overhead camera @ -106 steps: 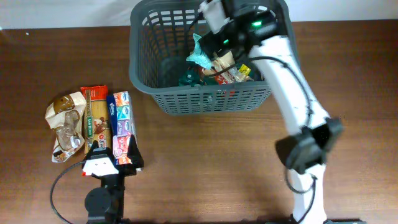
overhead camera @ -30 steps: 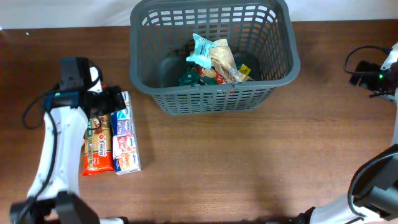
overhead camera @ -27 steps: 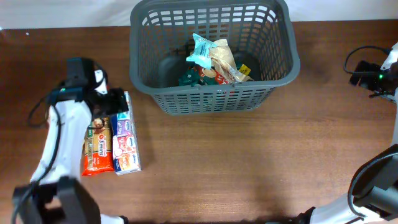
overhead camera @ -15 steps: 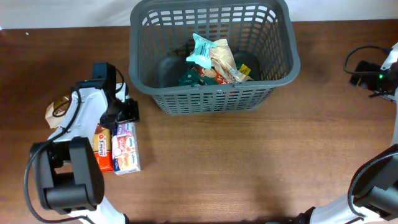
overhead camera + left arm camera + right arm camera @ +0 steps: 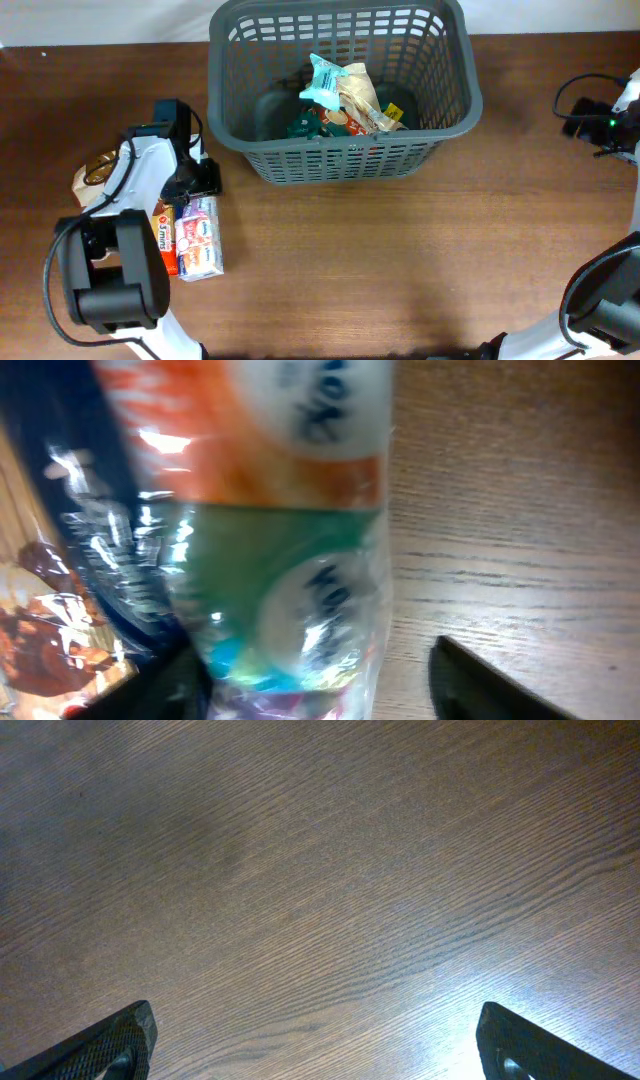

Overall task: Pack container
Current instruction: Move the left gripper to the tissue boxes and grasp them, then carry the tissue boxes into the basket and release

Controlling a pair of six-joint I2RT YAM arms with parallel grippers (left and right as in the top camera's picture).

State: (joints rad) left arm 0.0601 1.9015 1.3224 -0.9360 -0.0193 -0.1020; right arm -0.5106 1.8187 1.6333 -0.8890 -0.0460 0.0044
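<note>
Left gripper (image 5: 318, 685) is wide open, fingers set either side of the middle of a clear-wrapped multipack (image 5: 300, 560). The pack fills most of the gap. One finger is right at the wrap, the other just clear of it over bare wood; can't tell if either pad actually touches. The wrist view is blurred so the print isn't readable, just an orange band, then green, w/ white ovals.

From overhead the multipack lies lengthwise on the table (image 5: 350, 280), left of centre, w/ an orange packet (image 5: 166, 240) touching along its left side. A crumpled brown wrapper (image 5: 90, 178) sits further left, partly under the arm.

Container (image 5: 340, 165) stands upright at the far edge, top centre, near the left gripper but not touching it. Inside, toward the front: a light blue packet (image 5: 325, 80) on top, a tan bag (image 5: 360, 100) beside it, a dark green packet (image 5: 303, 126) and a bit of yellow (image 5: 394, 113) by the front wall. The back-left part of the bottom is bare.

Right gripper (image 5: 320, 1050) is spread wide w/ nothing betw. the fingers, only wood grain below. Overhead puts it at the far right edge, well apart from the container
</note>
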